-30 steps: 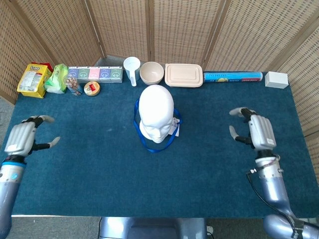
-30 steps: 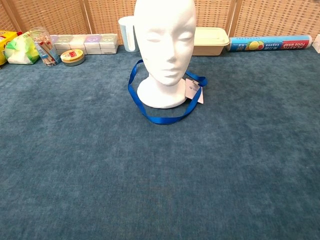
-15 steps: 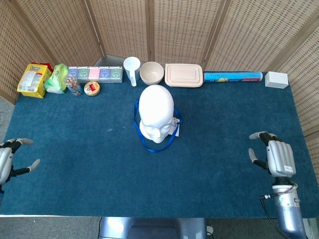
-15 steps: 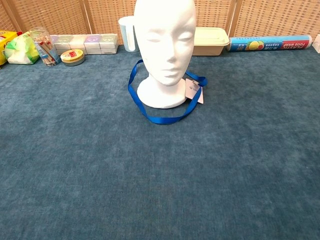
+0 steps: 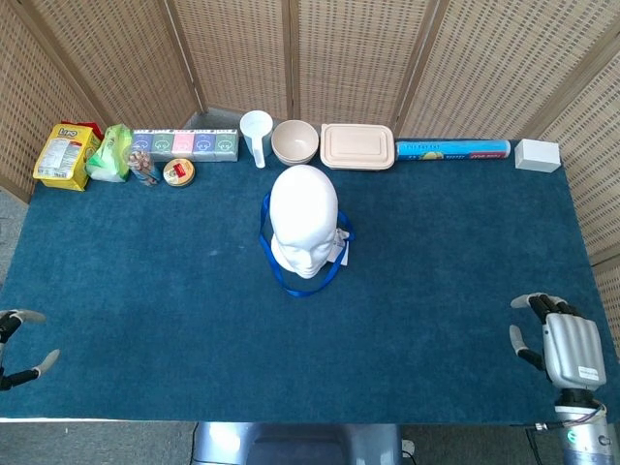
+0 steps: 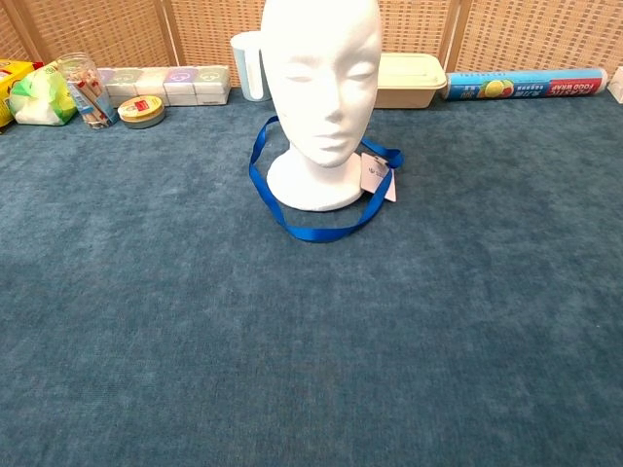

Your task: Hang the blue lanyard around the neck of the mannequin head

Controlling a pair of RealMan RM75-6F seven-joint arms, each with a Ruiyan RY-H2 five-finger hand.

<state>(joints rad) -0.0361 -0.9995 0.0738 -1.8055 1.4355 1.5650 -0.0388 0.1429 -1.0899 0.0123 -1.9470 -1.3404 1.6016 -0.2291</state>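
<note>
The blue lanyard [image 6: 310, 230] lies looped around the base of the mannequin head [image 6: 321, 78], which stands upright near the middle of the bench [image 6: 311, 370]. The ribbon runs behind the neck and drapes forward onto the cloth in front of the base; a small white tag [image 6: 376, 176] sits at the loop on the head's one side, just beside the base. In the chest view the loop encircles the neck, with nothing holding it.

The left hand [image 5: 17, 351] shows only at the lower left edge of the head view, fingers apart and holding nothing. The right hand [image 5: 560, 344] sits at the lower right corner of the bench, fingers spread and likewise holding nothing. Both are well apart from the head and the lanyard.

Judgement: the hanging step appears complete, and the step in hand is the retreat of the arms to a rest position. The next move calls for little: keep both hands clear of the ribbon so the loop is not dragged off. If a neater hang were wanted, the front of the loop could be lifted off the cloth, but the frames show no need for that.

A row of containers stands along the far edge, untouched.
</note>
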